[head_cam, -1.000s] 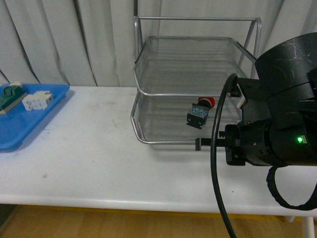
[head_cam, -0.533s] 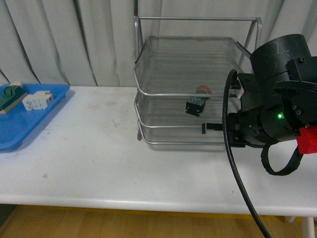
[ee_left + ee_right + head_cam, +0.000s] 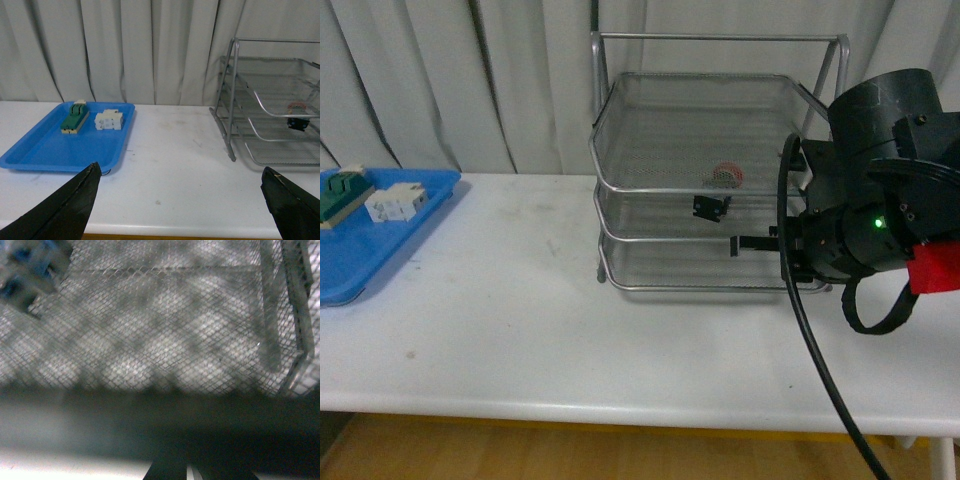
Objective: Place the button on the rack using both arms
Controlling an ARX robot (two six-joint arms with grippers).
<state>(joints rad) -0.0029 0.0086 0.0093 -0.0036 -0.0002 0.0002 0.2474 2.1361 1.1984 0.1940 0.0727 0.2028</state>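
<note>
The button (image 3: 718, 192) now rests in the rack's (image 3: 700, 150) middle tier, released; left jaws wide, right jaws shut.

A blue tray (image 3: 350, 262) sits at the table's (image 3: 520, 330) left end — a green block (image 3: 340, 195) and white block (image 3: 396, 203) on it.

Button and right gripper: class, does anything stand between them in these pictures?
Yes. The button lies inside the rack, on a mesh tier. The right gripper is outside the rack's front, lower down, so the wire rim and mesh come between them.
</note>
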